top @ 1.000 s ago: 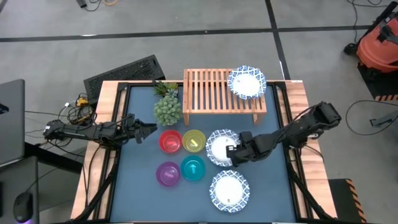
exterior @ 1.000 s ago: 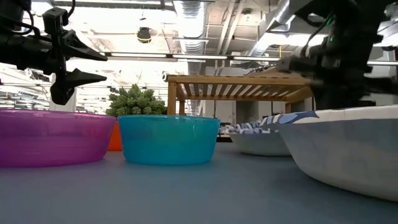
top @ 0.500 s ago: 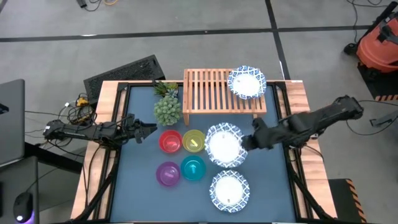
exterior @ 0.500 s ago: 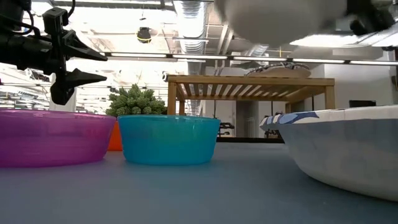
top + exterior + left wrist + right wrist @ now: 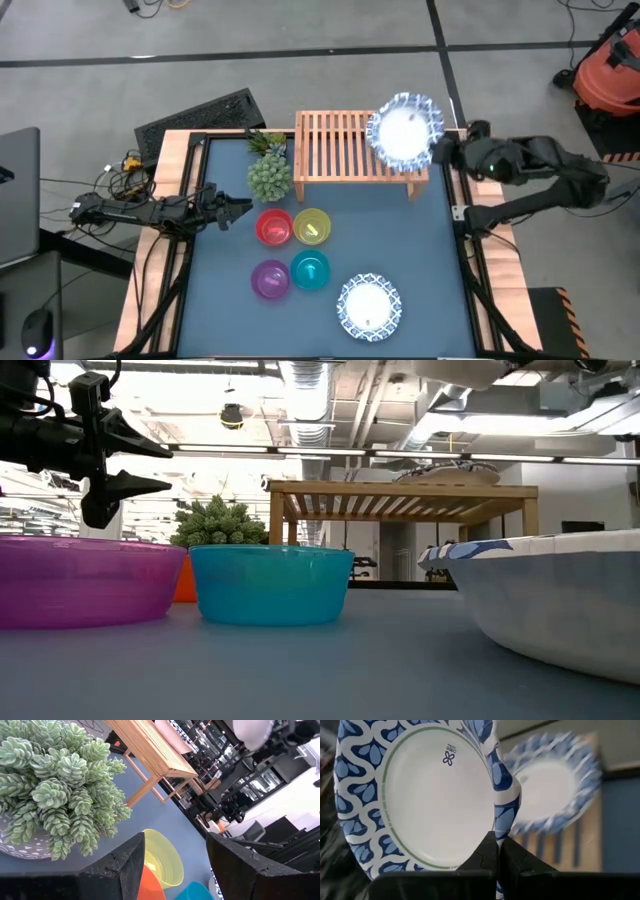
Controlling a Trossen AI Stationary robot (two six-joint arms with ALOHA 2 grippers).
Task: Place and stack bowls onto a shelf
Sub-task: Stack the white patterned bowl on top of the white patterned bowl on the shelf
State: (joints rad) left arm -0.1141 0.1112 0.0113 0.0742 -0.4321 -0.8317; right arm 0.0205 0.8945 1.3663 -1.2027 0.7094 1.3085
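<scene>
My right gripper (image 5: 441, 152) is shut on a white bowl with a blue patterned rim (image 5: 404, 128), held in the air over the right end of the light-wood shelf (image 5: 340, 148). A second such bowl (image 5: 555, 785) sits on the shelf's slats below it, and a third (image 5: 368, 305) rests on the table near the front edge. Red (image 5: 274, 227), yellow (image 5: 312, 226), purple (image 5: 270, 278) and teal (image 5: 309, 270) bowls stand together mid-table. My left gripper (image 5: 243, 208) waits open at the table's left, level, beside the plant. My right gripper pinches the white bowl's rim (image 5: 503, 826) between its two fingers, on the side facing the table's right edge. The fingers come from the right, slanting down. The rim is bent where they meet it. The bowl hangs tilted, clear of the shelf and the bowl on it.
A green spiky plant (image 5: 268, 175) in a pot stands just left of the shelf, in front of my left gripper. The blue table top (image 5: 420, 250) between the shelf and the near white bowl is bare. A dark frame rail (image 5: 462, 215) runs along the right edge.
My right gripper has risen from mid-table with the white bowl and swung toward the far right, tipping up as it went. The bowl, which sat on the table a second ago, is lifted clear and now hangs over the shelf's right end.
</scene>
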